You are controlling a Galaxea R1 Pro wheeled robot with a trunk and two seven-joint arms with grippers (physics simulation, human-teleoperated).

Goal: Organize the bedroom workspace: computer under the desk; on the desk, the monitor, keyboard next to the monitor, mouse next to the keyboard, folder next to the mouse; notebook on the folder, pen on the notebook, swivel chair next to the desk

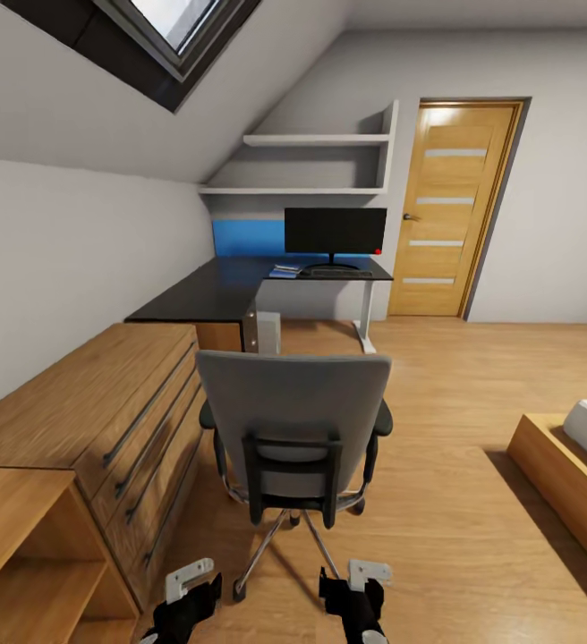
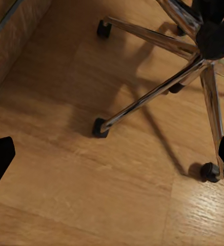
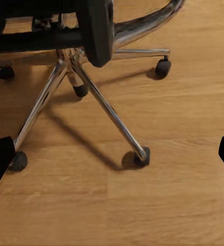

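Note:
The swivel chair (image 1: pixel 293 429) stands just ahead of me, its grey back toward me. Its chrome star base (image 2: pixel 158 87) and casters (image 3: pixel 141 156) show below both wrists. Farther off is the black desk (image 1: pixel 208 295) with the monitor (image 1: pixel 335 231) on it. A flat dark shape at the stand's foot may be the keyboard (image 1: pixel 336 273). A thin blue folder (image 1: pixel 284 271) lies left of the stand with something grey on top. The light grey computer (image 1: pixel 267 333) sits under the desk. My left gripper (image 2: pixel 112 159) and right gripper (image 3: pixel 112 156) hang open over the floor, empty.
A low wooden drawer unit (image 1: pixel 106 420) runs along the left wall, close to the chair. A bed frame (image 1: pixel 566 474) juts in at the right. A wooden door (image 1: pixel 450 210) stands beyond the desk. Open wood floor (image 1: pixel 455 376) lies between chair, desk and bed.

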